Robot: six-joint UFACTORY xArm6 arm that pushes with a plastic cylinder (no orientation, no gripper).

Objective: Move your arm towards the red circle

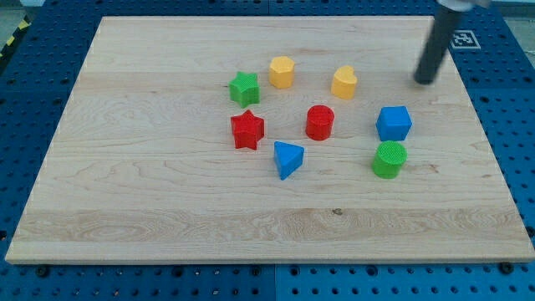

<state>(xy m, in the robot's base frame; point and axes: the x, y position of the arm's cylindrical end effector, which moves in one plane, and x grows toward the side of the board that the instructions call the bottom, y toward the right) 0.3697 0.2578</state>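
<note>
The red circle point(319, 122) is a short red cylinder near the middle of the wooden board point(150, 201). My tip point(425, 81) is the lower end of a dark rod coming down from the view's top right. It stands well to the upper right of the red circle, apart from every block. The yellow heart-like block point(343, 82) lies between my tip and the red circle, a little above that line. The blue cube-like block point(394, 123) is just below my tip.
A red star point(247, 130) sits left of the red circle. A green star point(244, 88) and a yellow hexagon point(282, 72) lie to the upper left. A blue triangle point(287, 159) is below left. A green cylinder point(389, 159) is at lower right.
</note>
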